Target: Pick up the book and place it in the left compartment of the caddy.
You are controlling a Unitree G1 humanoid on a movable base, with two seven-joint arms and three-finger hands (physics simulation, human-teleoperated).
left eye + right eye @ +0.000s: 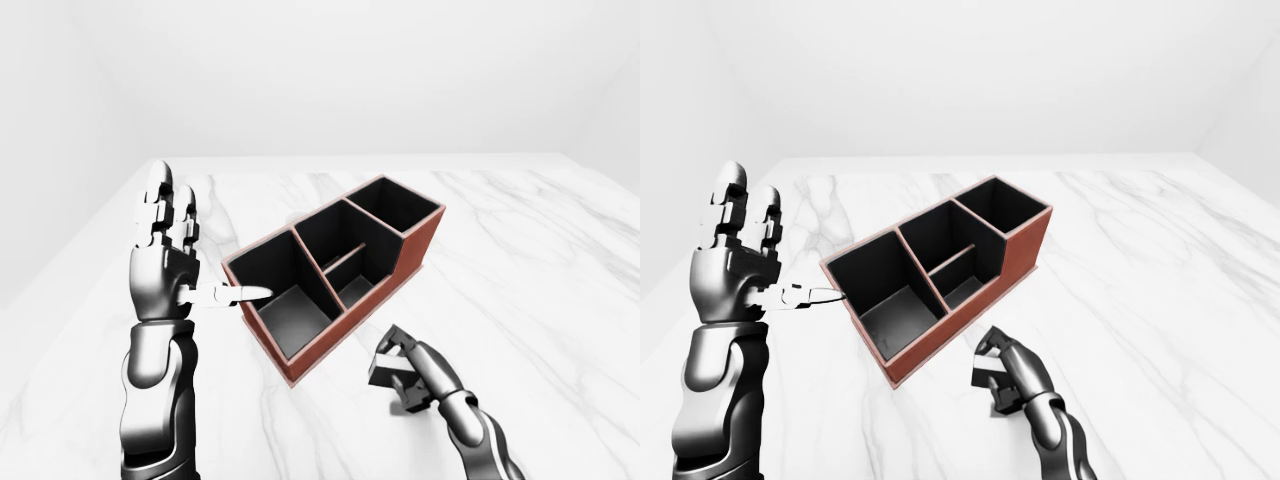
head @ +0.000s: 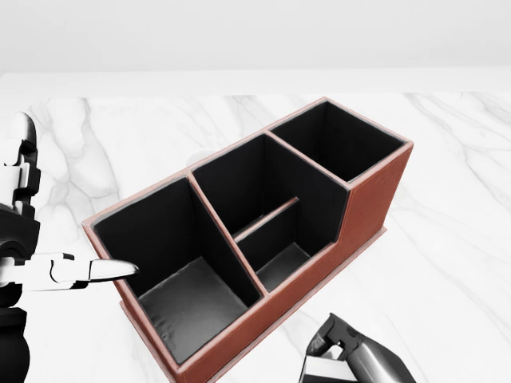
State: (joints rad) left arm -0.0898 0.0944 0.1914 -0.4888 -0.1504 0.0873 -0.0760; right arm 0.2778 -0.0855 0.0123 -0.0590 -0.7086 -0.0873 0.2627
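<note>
A brown caddy point(image 1: 415, 243) with black insides stands slantwise on the marble table; its left compartment point(image 2: 182, 275) is bare. Just below the caddy's near wall, a small black book point(image 1: 383, 372) with white pages rests at the table surface. My right hand point(image 1: 404, 371) is curled over it, fingers point(image 1: 1008, 352) wrapped round its top edge and the thumb under it. In the head view only the book's corner point(image 2: 323, 369) and the knuckles show at the bottom edge. My left hand point(image 1: 215, 250) is raised to the left of the caddy, open, its thumb point(image 2: 108, 270) pointing at the left compartment's rim.
The white marble table point(image 1: 520, 260) stretches wide to the right of and beyond the caddy. Its left edge point(image 1: 90, 250) runs close behind my left arm. The caddy's middle section holds a low divider point(image 2: 267, 217), and the right compartment point(image 2: 335, 140) is deep.
</note>
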